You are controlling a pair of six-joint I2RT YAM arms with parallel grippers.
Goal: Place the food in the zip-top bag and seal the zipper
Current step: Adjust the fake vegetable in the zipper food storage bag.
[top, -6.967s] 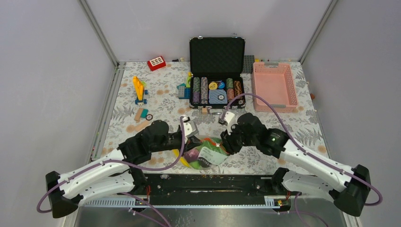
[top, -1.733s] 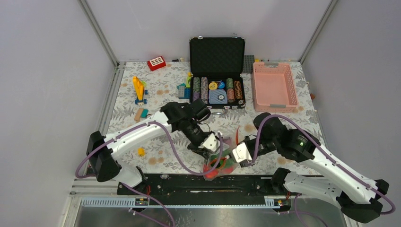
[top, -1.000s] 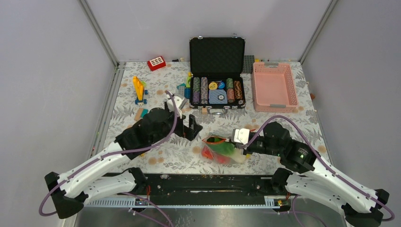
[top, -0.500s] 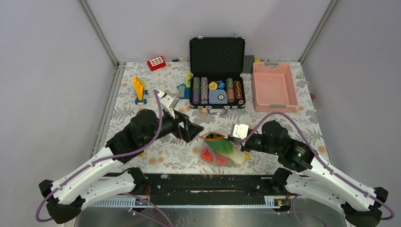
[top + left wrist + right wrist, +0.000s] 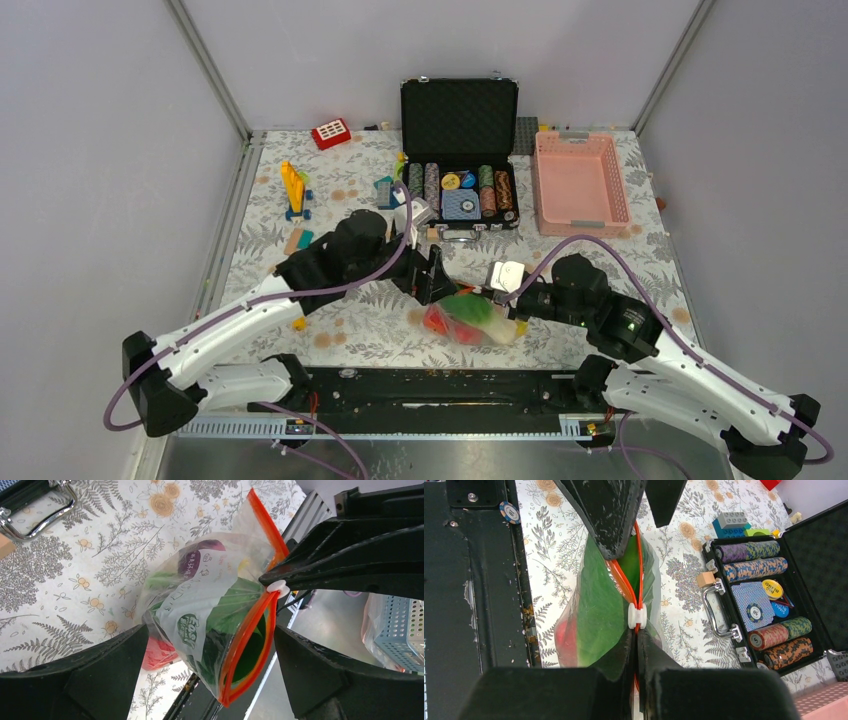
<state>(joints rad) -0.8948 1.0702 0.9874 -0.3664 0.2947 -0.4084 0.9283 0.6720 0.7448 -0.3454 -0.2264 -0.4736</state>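
The clear, floppy plastic zip-top bag (image 5: pixel 200 610) is lying on the floral-patterned table (image 5: pixel 370 330) between the two arms, near the front edge. It is bulging with the plastic toy food (image 5: pixel 465 308). A green leafy piece (image 5: pixel 599 595), a red round fruit (image 5: pixel 160 652) and a purple ball (image 5: pixel 200 555) are showing through the film. No toy food is showing loose on the cloth in the overhead view, so the loading step is looking finished.

The sealing is looking only partly done. The right gripper (image 5: pixel 637 637) is pinching its jaws closed on the thin orange-red zipper (image 5: pixel 269 525), just beside the small white slider (image 5: pixel 276 586). On one side of the slider the strip is running as a single flat line. On the other side it is splitting into two strands and standing open in a loop, with green showing through the gap.

The left gripper (image 5: pixel 432 278) is reaching in from the opposite side with its jaws spread wide, grasping nothing. In the right wrist view one finger is sitting against the bag's far end while the open strands are passing between the two fingers.

What is remaining, judging from this, is closing the open stretch of the zipper. That is likely calling for the left jaws to clamp the far end so the slider can travel the rest of the mouth.
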